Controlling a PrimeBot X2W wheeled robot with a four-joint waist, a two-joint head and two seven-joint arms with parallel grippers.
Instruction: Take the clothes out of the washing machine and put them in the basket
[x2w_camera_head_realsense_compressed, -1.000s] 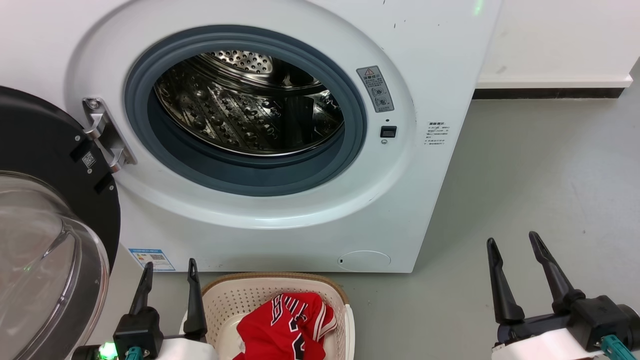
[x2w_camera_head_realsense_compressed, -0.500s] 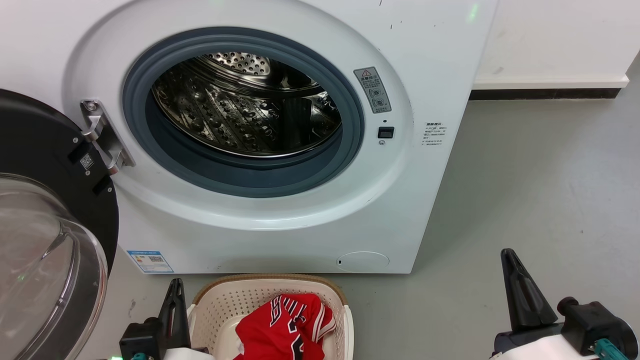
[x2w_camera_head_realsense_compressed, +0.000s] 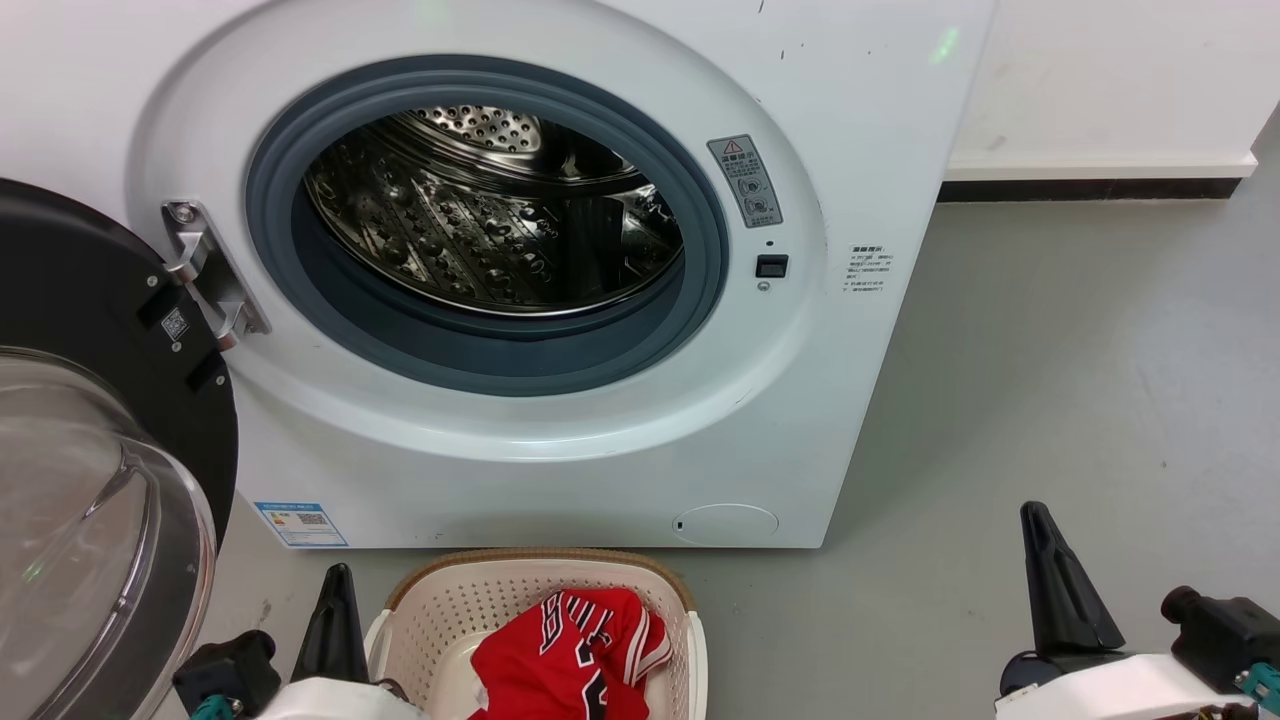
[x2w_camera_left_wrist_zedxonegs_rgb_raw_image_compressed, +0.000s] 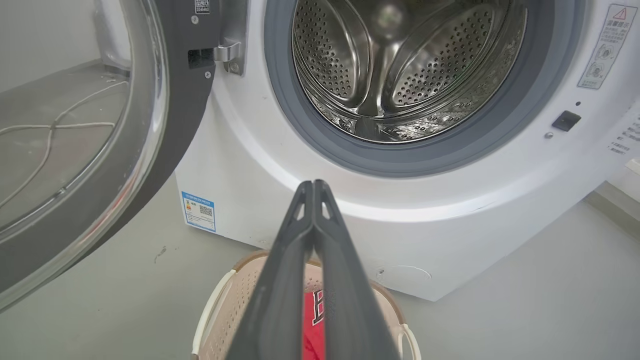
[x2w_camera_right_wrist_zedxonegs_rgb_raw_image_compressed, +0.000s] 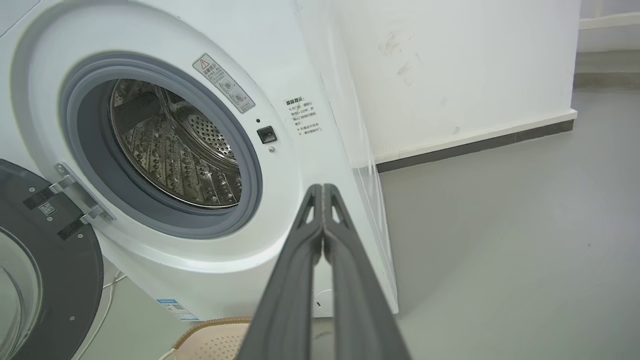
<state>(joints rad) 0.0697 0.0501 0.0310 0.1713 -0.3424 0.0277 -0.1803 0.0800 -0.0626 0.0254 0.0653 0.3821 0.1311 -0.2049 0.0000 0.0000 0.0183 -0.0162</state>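
Note:
The white washing machine (x2w_camera_head_realsense_compressed: 560, 450) stands before me with its porthole door (x2w_camera_head_realsense_compressed: 90, 480) swung open to the left; its steel drum (x2w_camera_head_realsense_compressed: 495, 215) holds no clothes. A red jersey (x2w_camera_head_realsense_compressed: 575, 655) with white lettering lies in the cream basket (x2w_camera_head_realsense_compressed: 440, 610) on the floor in front of the machine. My left gripper (x2w_camera_head_realsense_compressed: 337, 600) is shut, low at the basket's left edge, holding nothing. In the left wrist view its fingertips (x2w_camera_left_wrist_zedxonegs_rgb_raw_image_compressed: 312, 186) meet above the basket (x2w_camera_left_wrist_zedxonegs_rgb_raw_image_compressed: 220, 310). My right gripper (x2w_camera_head_realsense_compressed: 1040, 540) is shut and empty over the floor at lower right, its tips (x2w_camera_right_wrist_zedxonegs_rgb_raw_image_compressed: 322, 189) touching.
Grey floor (x2w_camera_head_realsense_compressed: 1080, 380) stretches to the right of the machine up to a white wall with a dark skirting (x2w_camera_head_realsense_compressed: 1090, 187). The open door takes up the left side. A thin cable (x2w_camera_left_wrist_zedxonegs_rgb_raw_image_compressed: 50, 125) lies on the floor behind the door glass.
Both grippers have gone from open to shut and dropped lower in the head view. The jersey and basket lie as before. The camera shifted slightly.

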